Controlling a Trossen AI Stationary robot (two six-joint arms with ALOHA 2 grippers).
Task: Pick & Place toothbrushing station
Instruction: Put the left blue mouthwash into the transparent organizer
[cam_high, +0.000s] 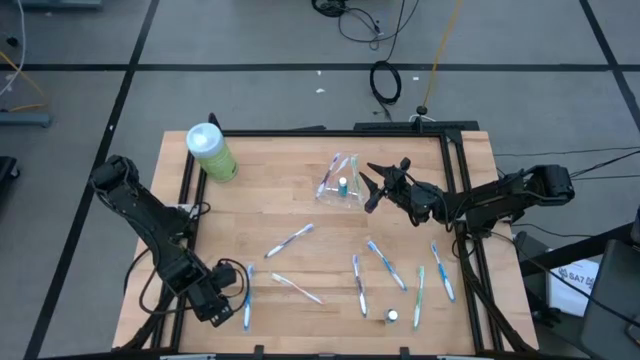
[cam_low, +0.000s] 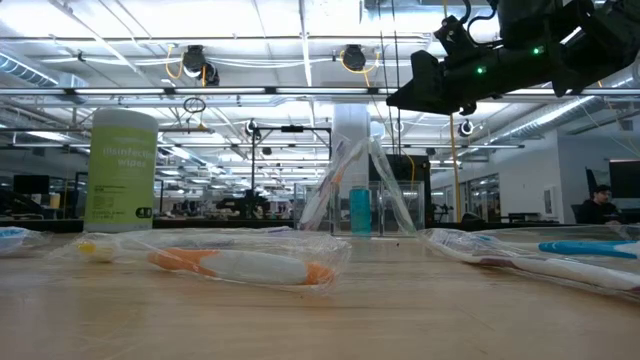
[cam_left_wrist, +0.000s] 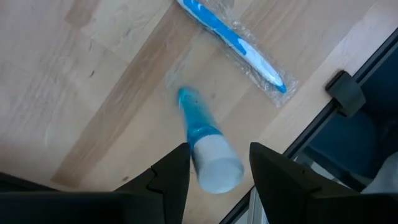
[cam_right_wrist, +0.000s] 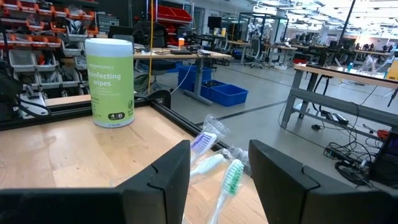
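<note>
Cup: clear cup (cam_high: 330, 190) stands just past 12 o'clock of worktop (cam_high: 300, 215) centre. It looks upright, not tipped over.
Done: a few wrapped brushes (cam_right_wrist: 203, 142) and one small tube (cam_high: 342, 184) are in the cup. I can't tell the exact count.
Left to do: seven wrapped brushes are loose, by my count from above.
Loose, 6 to 8 o'clock: one near centre (cam_high: 290, 240), one pale (cam_high: 297, 288), one at the 8 o'clock edge (cam_high: 247, 303).
Loose, 4 to 5 o'clock: four more (cam_high: 358, 283) (cam_high: 385, 263) (cam_high: 420, 290) (cam_high: 443, 270).
Loose tube: white-capped one (cam_high: 392, 315) at 5 o'clock, by the near edge.
Left jaws: my left jaws (cam_left_wrist: 219, 149) are low at the 8 o'clock corner. A blue tube (cam_left_wrist: 200, 140) with a white cap sits between them, with a wrapped blue brush (cam_left_wrist: 236, 43) just beyond.
Left grip: the cap is against one finger and a sliver of gap shows at the other. I can't tell whether it's clamped or only straddled.
Right jaws: my right jaws (cam_high: 368, 188) are just beside the cup at its 3 o'clock. They are released, spread and empty, aimed across the cup's mouth.
Not mine to move: green wipes bottle (cam_high: 210, 150), upright at 10 o'clock.
Progress: early, I'd judge about a third in. Most of the set is out on the worktop.
Next, my guess: get the blue tube across to the cup, then work through the 4 to 5 o'clock cluster.
</note>
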